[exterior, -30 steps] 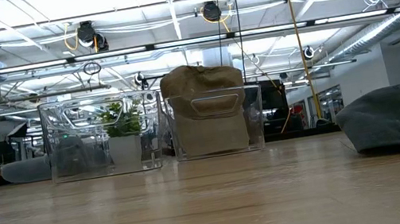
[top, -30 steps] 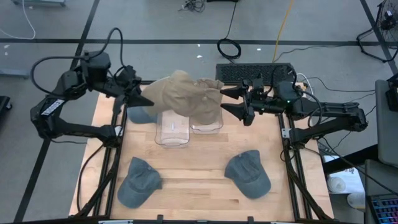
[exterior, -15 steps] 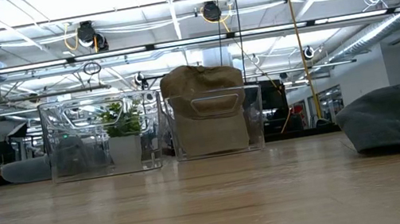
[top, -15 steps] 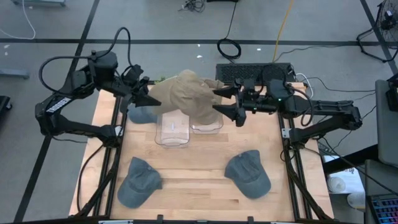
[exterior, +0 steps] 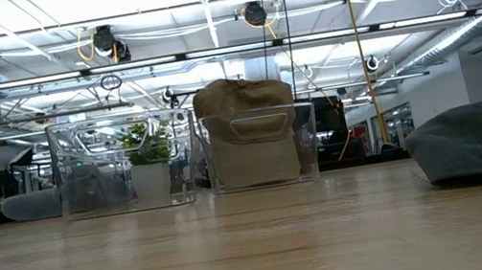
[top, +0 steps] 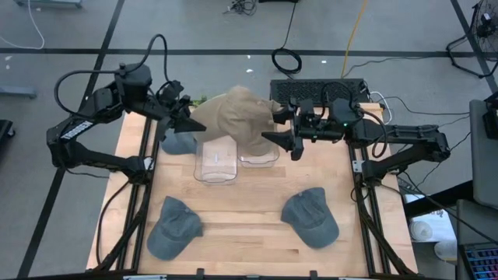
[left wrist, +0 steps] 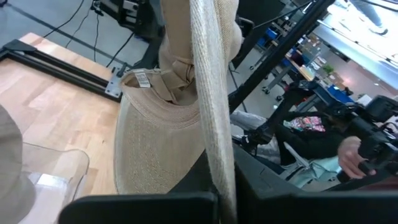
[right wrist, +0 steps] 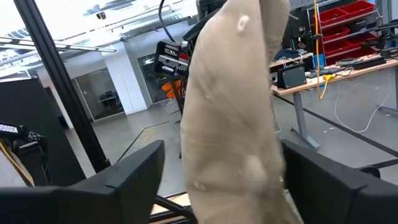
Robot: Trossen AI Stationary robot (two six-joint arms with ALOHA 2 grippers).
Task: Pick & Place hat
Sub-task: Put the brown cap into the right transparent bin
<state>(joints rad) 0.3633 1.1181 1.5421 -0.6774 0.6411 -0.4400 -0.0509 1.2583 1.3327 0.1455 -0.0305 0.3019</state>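
My left gripper [top: 189,122] clamps the tan hat [top: 237,117] aloft so my right gripper [top: 274,127], jaws apart, straddles it.

tan hat [right wrist: 233,106] between open jaws

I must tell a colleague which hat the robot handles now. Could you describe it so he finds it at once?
Look at the far edge of the wooden table, above the two clear bins. The tan hat hangs there between the left pincer and right pincer. It is the only lifted hat; another tan one sits in a bin, and the others are grey-blue and lie flat.
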